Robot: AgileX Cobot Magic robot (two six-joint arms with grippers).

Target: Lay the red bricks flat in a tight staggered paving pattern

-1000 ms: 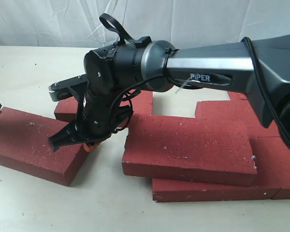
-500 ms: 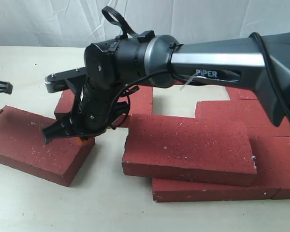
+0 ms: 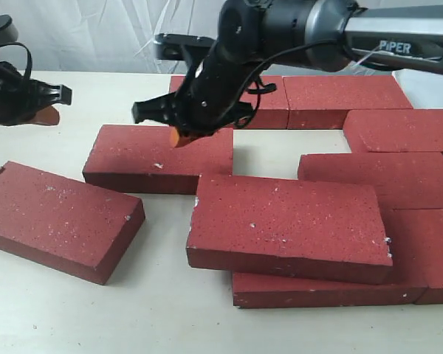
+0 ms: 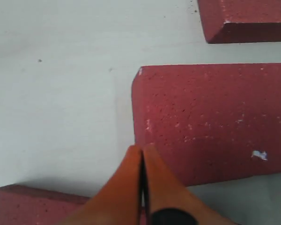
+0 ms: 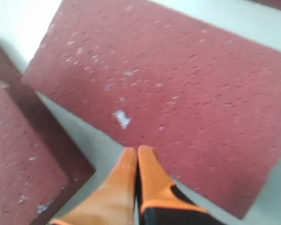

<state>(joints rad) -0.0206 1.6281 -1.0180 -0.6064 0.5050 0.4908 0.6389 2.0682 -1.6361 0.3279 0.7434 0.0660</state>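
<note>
Several red bricks lie flat on the pale table. One loose red brick (image 3: 59, 217) sits skewed at the front left. A second brick (image 3: 159, 155) (image 4: 210, 117) (image 5: 178, 84) lies behind it. A third (image 3: 288, 225) rests on top of a lower brick (image 3: 317, 291), overlapping it. More bricks (image 3: 343, 96) fill the back and right. My right gripper (image 3: 179, 136) (image 5: 138, 151) hangs shut and empty above the second brick. My left gripper (image 3: 48, 114) (image 4: 141, 149) hovers shut and empty off that brick's left end.
The table (image 3: 162, 310) shows bare between the left brick and the stacked pair. A pale gap (image 3: 280, 151) opens among the bricks in the middle. White cloth (image 3: 96, 33) hangs behind the table. The right arm (image 3: 399, 44) reaches in from the right above the back bricks.
The right gripper has risen and moved back from the front-left brick to above the second brick. The left gripper has risen and come further into view at the left.
</note>
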